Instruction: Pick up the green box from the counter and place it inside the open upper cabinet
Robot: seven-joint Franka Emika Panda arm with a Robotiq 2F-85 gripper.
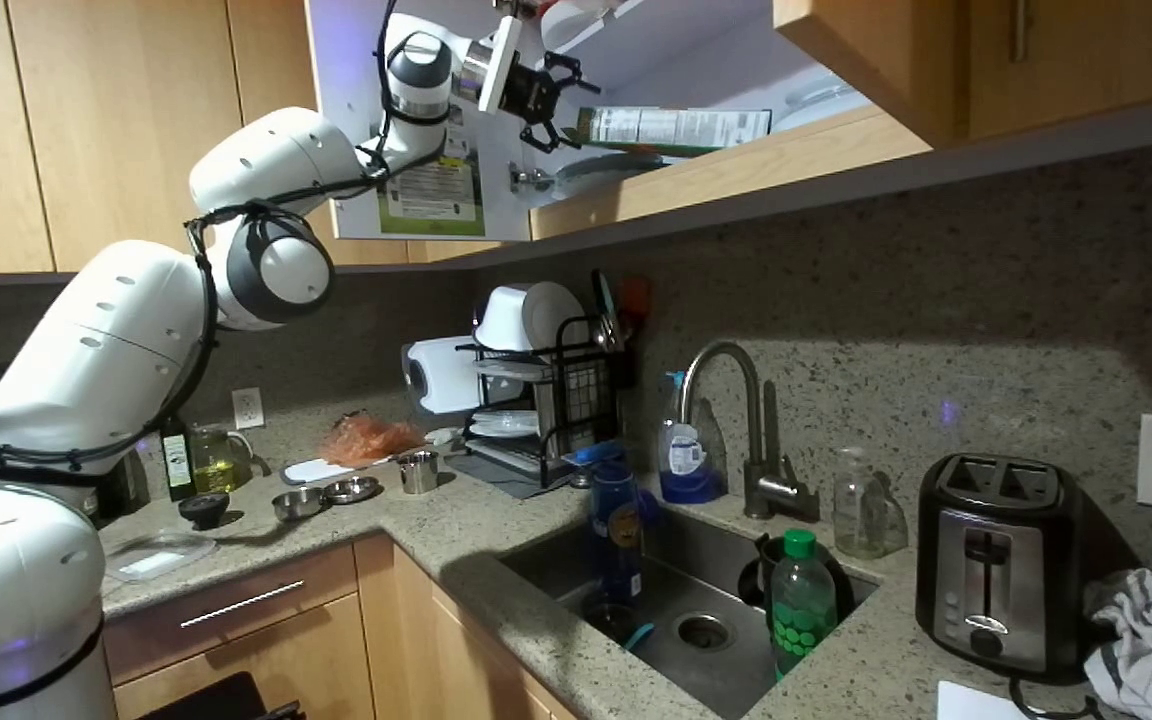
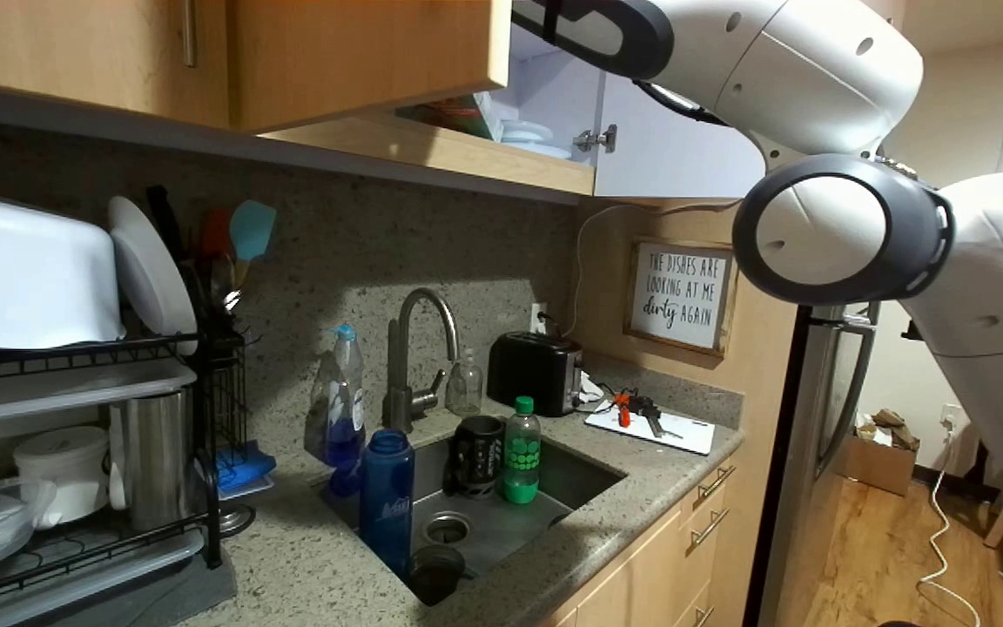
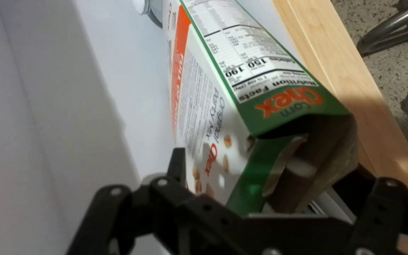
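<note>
In an exterior view, far left: arm [image 1: 126, 310] extends up past the swung-out pale door [image 1: 351, 70]; they overlap in view, gap unreadable. Next, gripper [image 1: 584, 115] at the mouth of the upper cabinet [image 1: 696, 60], jaws spread wide, nothing clamped. Green box [image 1: 681, 127] is inside, right at the jaw ends, lying lengthwise along the front lip [image 1: 736, 172]; contact with the jaws can't be told. Clear dish [image 1: 601, 175] low by its near end. Faucet [image 1: 754, 430] and counter [image 1: 456, 530] well below. Pale plates [image 1: 821, 100] just past the box's far end, then a wooden door [image 1: 866, 60] jutting out. Wrist view: broad strip of pale interior left of the box; box's near end gapes toward the gripper; on the right, its near corner overlaps the front lip in view, touching or not unclear.
</note>
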